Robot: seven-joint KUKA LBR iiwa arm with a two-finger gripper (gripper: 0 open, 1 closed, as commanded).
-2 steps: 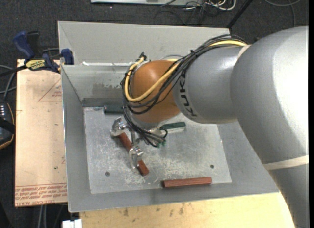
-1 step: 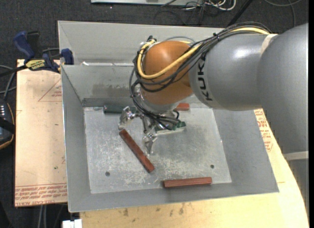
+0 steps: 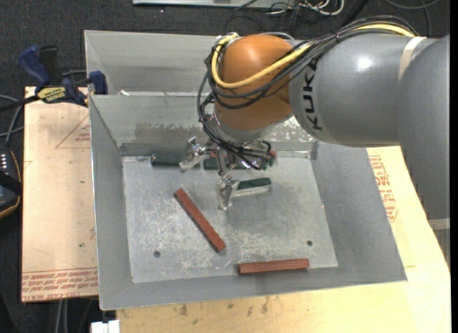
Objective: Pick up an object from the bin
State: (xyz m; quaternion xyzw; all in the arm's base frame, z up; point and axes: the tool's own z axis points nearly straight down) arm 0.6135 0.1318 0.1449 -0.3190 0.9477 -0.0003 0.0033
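Observation:
My gripper (image 3: 209, 175) hangs low over the back middle of the bin, under the arm's orange cover. Its two metal fingers (image 3: 226, 194) are spread apart and I see nothing between them, so it is open. A short dark green block (image 3: 252, 184) with a pale edge lies flat just right of the nearer finger, close to it but apart. A second dark green bar (image 3: 167, 158) lies against the back wall, left of the other finger. A reddish-brown stick (image 3: 200, 220) lies diagonally on the floor, in front of and left of the gripper.
Another reddish-brown stick (image 3: 273, 266) lies flat near the front edge, right of centre. The bin's sloping walls rise on all sides, and the big grey arm covers the back right corner.

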